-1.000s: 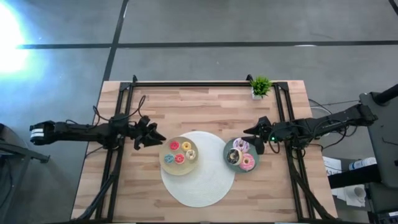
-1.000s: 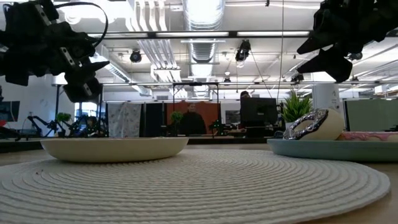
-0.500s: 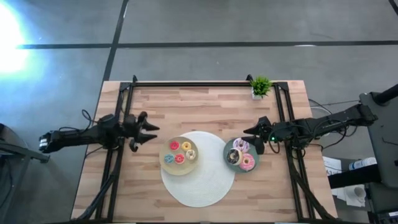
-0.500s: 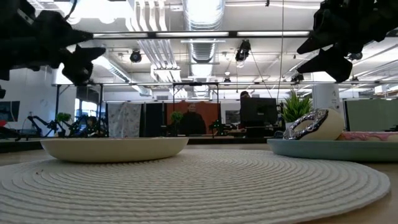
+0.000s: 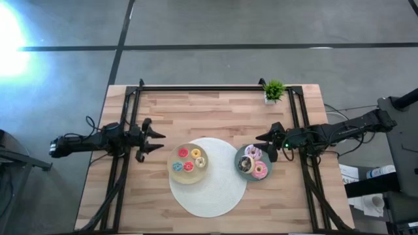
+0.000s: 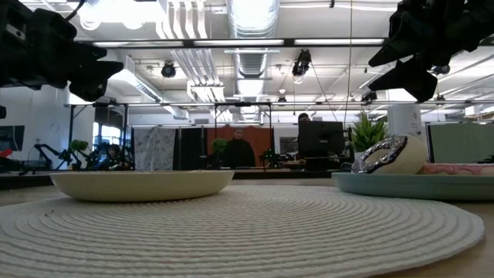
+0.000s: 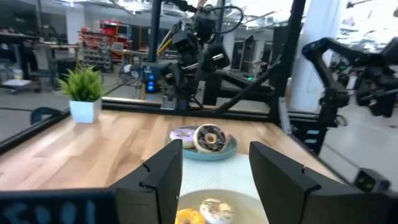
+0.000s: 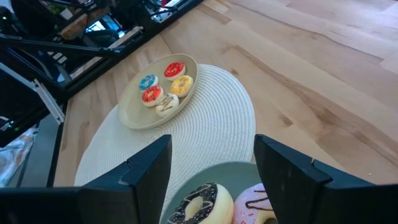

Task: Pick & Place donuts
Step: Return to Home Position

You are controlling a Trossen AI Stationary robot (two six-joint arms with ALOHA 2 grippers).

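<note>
Several mini donuts (red (image 5: 183,153), yellow (image 5: 195,153), blue (image 5: 177,166)) lie on the beige plate (image 5: 188,175). The teal plate (image 5: 239,156) holds the lilac-white donut (image 5: 253,153), the chocolate donut (image 5: 245,164) and the pink donut (image 5: 260,171). In the low view the chocolate donut (image 6: 382,154) stands tilted on its edge. My left gripper (image 5: 155,140) is open and empty, above the table left of the beige plate. My right gripper (image 5: 266,145) is open and empty, above the far right rim of the teal plate.
Both plates sit on a big white round mat (image 5: 209,196), the teal one half off its right side. A small potted plant (image 5: 273,91) stands at the far right. Black frame rails (image 5: 127,124) run along the table's left, right and far sides.
My left gripper has drawn back toward the table's left edge, away from the beige plate, staying open. The right arm and the donuts have kept still.
</note>
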